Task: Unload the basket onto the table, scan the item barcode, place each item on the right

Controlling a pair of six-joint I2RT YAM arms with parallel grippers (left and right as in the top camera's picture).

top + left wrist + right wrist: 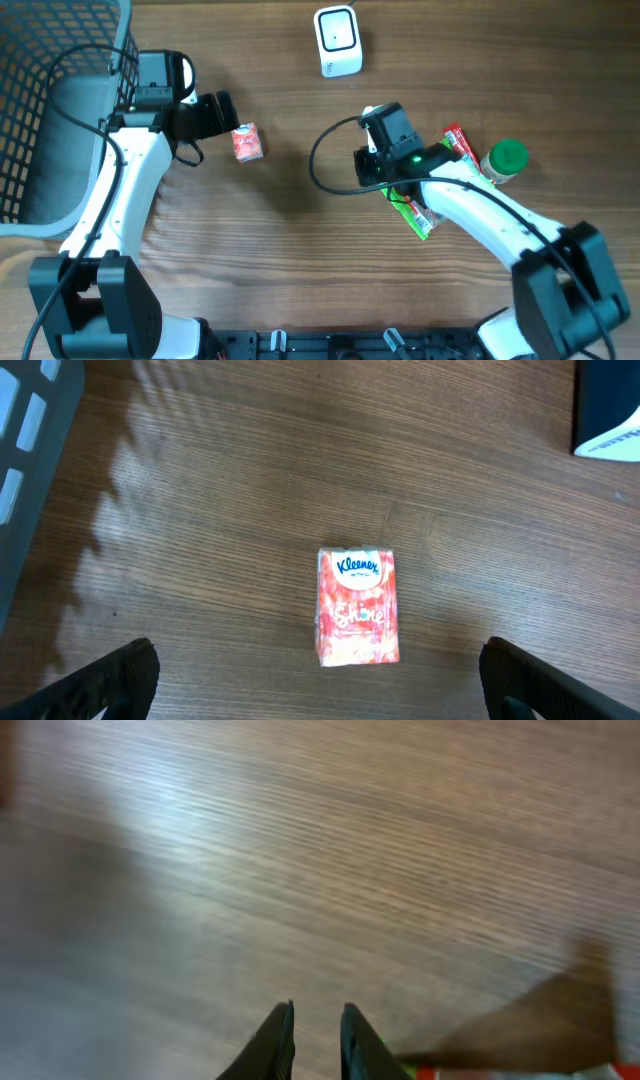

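Observation:
A red and white Kleenex tissue pack (246, 142) lies flat on the wooden table, logo end away from the left wrist camera (358, 605). My left gripper (226, 117) hovers just left of it, wide open (320, 690), with the pack ahead of the fingertips and between their lines, untouched. A white scanner (337, 40) stands at the back centre. My right gripper (368, 165) is over bare wood at centre right; its jaws (317, 1015) stand a narrow gap apart with only wood showing between them.
A grey wire basket (40, 60) fills the far left, its edge in the left wrist view (25, 420). Beside the right arm lie a green and red packet (462, 142) and a green-lidded jar (505, 160). A black cable (325, 160) loops left of the right wrist.

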